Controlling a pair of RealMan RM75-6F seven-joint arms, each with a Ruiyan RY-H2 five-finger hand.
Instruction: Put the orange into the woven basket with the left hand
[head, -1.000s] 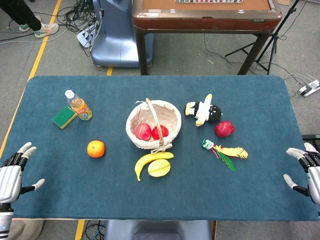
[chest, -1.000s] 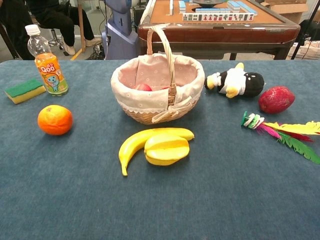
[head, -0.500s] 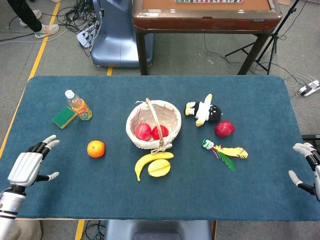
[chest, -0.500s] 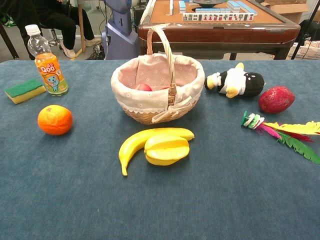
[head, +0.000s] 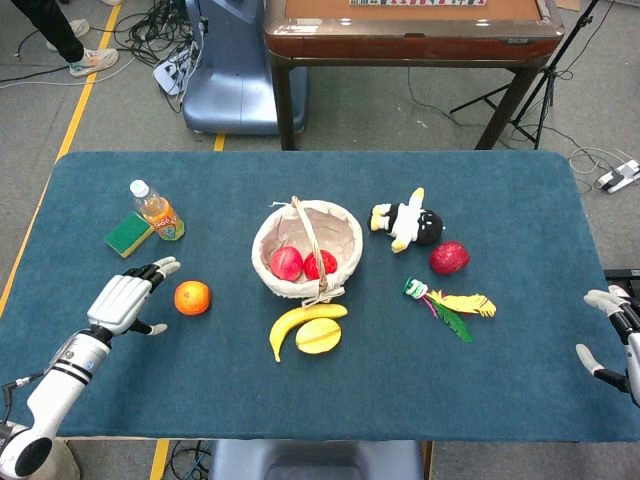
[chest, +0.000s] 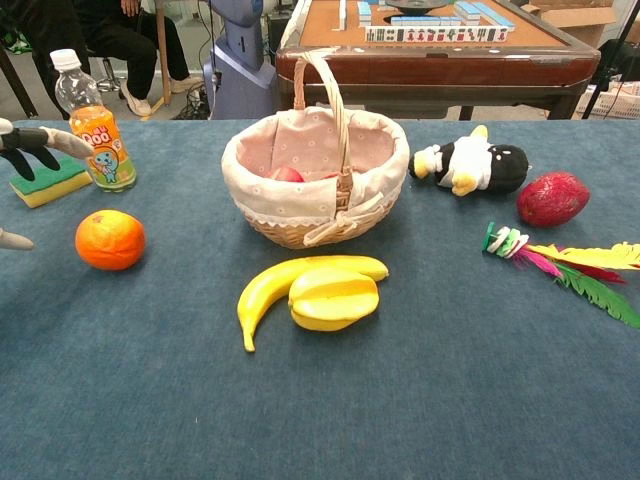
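Note:
The orange lies on the blue table, left of the woven basket. The basket has a pale cloth lining, an upright handle and red fruit inside. My left hand hovers just left of the orange, fingers spread and holding nothing; the chest view catches only its fingertips at the left edge. My right hand stays open at the table's far right edge.
A drink bottle and green sponge stand behind my left hand. A banana and yellow fruit lie in front of the basket. Right of it are a plush toy, red fruit and a feathered toy.
My left hand has moved from the table's left edge forward and rightward, up to the orange. The right hand stayed in place. No object moved.

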